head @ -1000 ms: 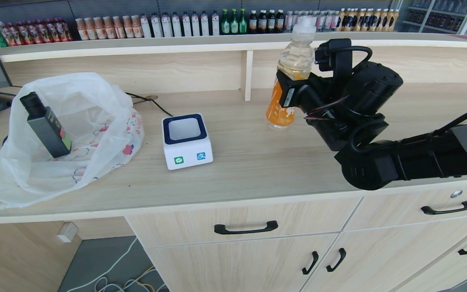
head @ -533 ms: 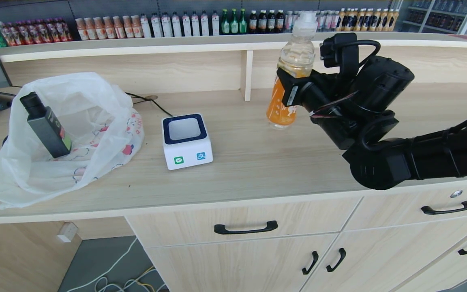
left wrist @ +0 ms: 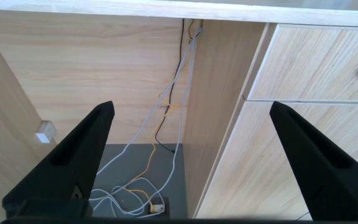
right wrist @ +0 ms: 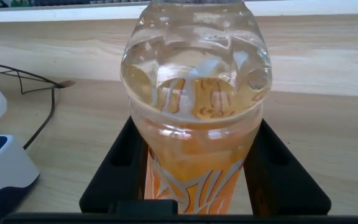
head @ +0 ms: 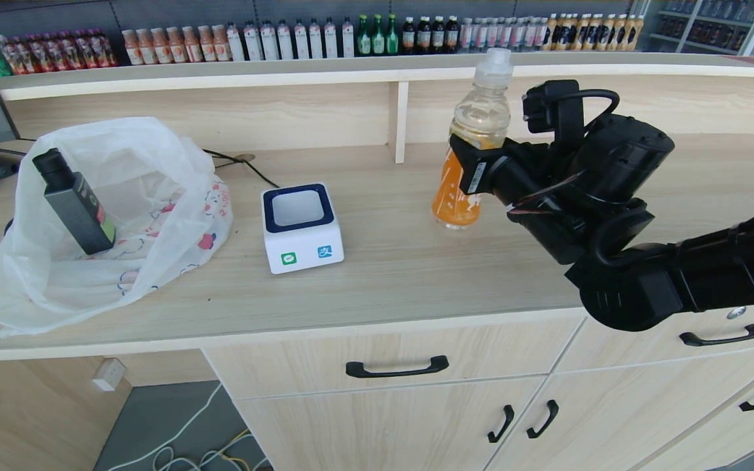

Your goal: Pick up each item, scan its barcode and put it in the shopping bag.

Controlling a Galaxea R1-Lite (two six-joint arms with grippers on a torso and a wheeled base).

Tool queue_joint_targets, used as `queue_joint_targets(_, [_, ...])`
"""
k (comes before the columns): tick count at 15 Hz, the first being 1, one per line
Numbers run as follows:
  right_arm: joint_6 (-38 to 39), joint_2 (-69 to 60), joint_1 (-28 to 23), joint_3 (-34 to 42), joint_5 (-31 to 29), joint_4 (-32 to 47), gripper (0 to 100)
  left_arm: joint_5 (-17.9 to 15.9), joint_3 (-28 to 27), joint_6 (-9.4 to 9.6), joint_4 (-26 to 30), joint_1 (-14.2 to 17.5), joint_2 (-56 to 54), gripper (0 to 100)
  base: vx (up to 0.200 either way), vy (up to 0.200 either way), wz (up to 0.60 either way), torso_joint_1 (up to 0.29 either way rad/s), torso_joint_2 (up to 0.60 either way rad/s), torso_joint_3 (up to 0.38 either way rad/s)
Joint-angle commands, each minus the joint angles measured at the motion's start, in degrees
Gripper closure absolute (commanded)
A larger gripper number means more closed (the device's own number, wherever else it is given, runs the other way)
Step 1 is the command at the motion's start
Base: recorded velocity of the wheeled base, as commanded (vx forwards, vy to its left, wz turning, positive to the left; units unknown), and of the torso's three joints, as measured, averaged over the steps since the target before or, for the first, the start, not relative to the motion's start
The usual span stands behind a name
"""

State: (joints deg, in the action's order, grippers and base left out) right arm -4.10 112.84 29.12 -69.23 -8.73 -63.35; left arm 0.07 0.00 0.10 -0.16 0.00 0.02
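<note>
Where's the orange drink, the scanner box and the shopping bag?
orange drink [head: 453,206], head view, on its orange lower part.
scanner box [head: 298,209], head view, on its top window.
shopping bag [head: 161,157], head view, on its plastic side wall.

Orange-labelled bottle [head: 453,196], white-and-navy scanner [head: 301,226], translucent white bag [head: 154,190] printed with red cartoons.

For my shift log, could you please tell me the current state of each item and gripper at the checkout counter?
orange drink bottle: upright, capped, gripped at mid-body.
right gripper: shut on the orange drink bottle.
left gripper: open, empty.
shopping bag: open, on the counter.
dark bottle: capped, leaning inside the shopping bag.
scanner: window up, uncovered.
drawers: shut.
</note>
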Motion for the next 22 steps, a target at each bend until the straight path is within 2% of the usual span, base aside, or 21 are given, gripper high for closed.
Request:
queue_joint_targets(1, [0.32, -0.16, 0.14, 0.94, -0.06, 0.07, 100, 0.01, 0.0, -0.01, -0.02, 0.0, -0.02, 0, 0.0, 0.0, 0.0, 0.0, 0.0, 0.0])
queue_joint_targets(7, [1.28, 0.72, 0.32, 0.94, -0.06, -0.01, 100, 0.01, 0.0, -0.01, -0.02, 0.0, -0.02, 0, 0.0, 0.0, 0.0, 0.0, 0.0, 0.0])
queue_joint_targets(8, [2.16, 0.89, 0.58, 1.03, -0.24, -0.63, 0, 0.01, 0.0, -0.01, -0.02, 0.0, -0.02, 0, 0.0, 0.0, 0.0, 0.0, 0.0, 0.0])
queue_joint_targets(10, [2.25, 0.72, 0.85, 1.55, -0.06, -3.27, 0, 0.01, 0.0, -0.01, -0.02, 0.0, -0.02, 0, 0.0, 0.0, 0.0, 0.0, 0.0, 0.0])
queue_joint_targets(14, [1.11, 1.16, -0.21, 1.12, 0.03, -2.83, 0, 0.01, 0.0, -0.01, -0.02, 0.0, -0.02, 0, 0.0, 0.0, 0.0, 0.0, 0.0, 0.0])
queue_joint_targets(19, [0.58, 3.36, -0.21, -6.97, 0.29, 5.17, 0, 0.01, 0.0, -0.01, -0.02, 0.0, -0.02, 0, 0.0, 0.0, 0.0, 0.0, 0.0, 0.0])
queue_joint_targets(22, [0.58, 4.06, -0.12, -7.67, 0.38, 5.7, 0, 0.01, 0.0, -0.01, -0.02, 0.0, -0.02, 0, 0.0, 0.0, 0.0, 0.0, 0.0, 0.0])
